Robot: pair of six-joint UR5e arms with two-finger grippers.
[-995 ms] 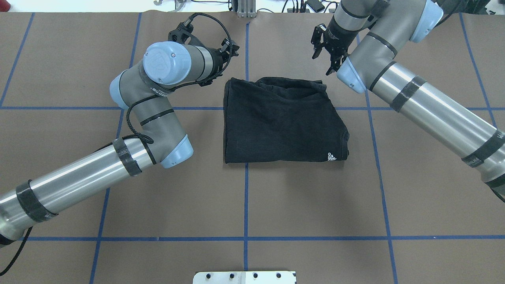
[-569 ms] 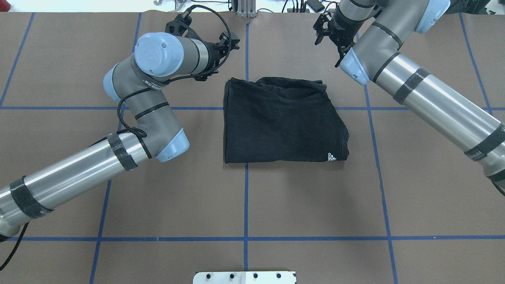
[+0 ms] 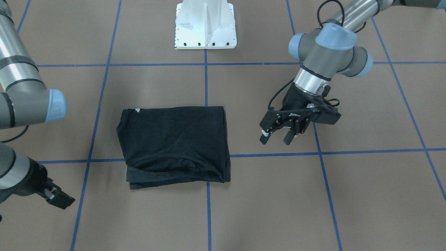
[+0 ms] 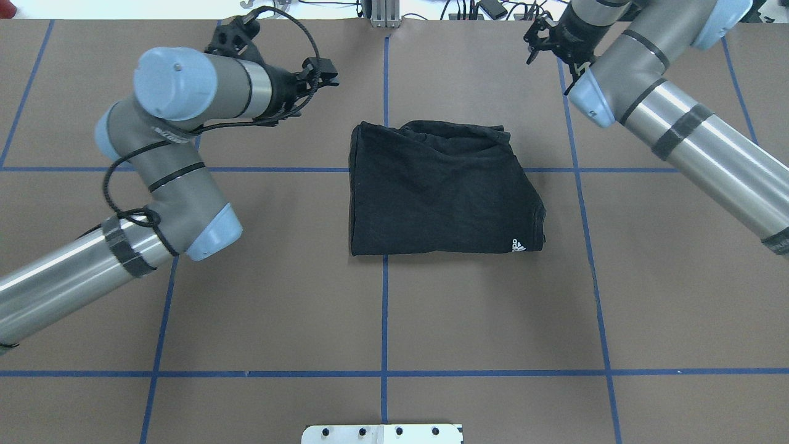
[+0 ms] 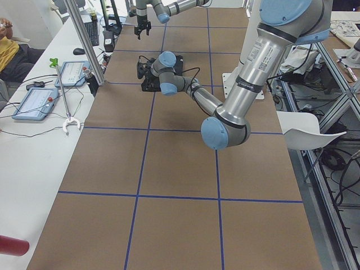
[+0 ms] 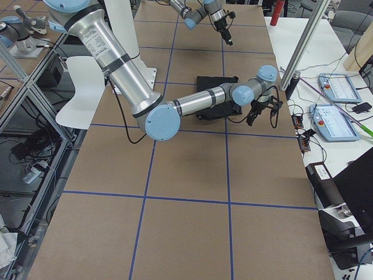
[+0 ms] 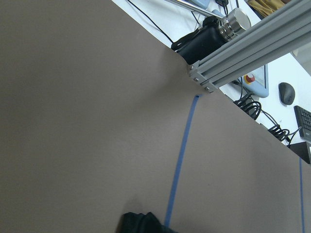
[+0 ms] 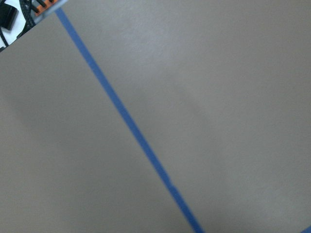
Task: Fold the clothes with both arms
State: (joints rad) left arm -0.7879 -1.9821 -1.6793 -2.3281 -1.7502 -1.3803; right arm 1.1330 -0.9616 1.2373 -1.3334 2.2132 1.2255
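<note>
The clothes are one black T-shirt (image 4: pixel 441 188), folded into a rough rectangle at the table's middle, with a small white logo (image 4: pixel 518 245) at one corner. In the front view the T-shirt (image 3: pixel 174 143) lies flat and nothing touches it. My left gripper (image 3: pixel 276 139) hovers open and empty beside the shirt; from overhead the left gripper (image 4: pixel 311 71) is off its far left corner. My right gripper (image 4: pixel 548 61) is open and empty near the table's far edge, off the shirt's far right corner. A shirt corner (image 7: pixel 143 224) shows in the left wrist view.
Blue tape lines (image 4: pixel 383 320) grid the brown table cover. The white base plate (image 3: pixel 205 24) sits at the robot's side. An aluminium post (image 7: pixel 243 43) and a black bottle (image 7: pixel 214 34) stand at the far edge. A side desk holds tablets (image 5: pixel 34 101); a person (image 5: pixel 8 50) sits there.
Both arms have drawn back from the shirt: the left gripper moved left, the right gripper moved right and toward the far edge. The shirt has not moved.
</note>
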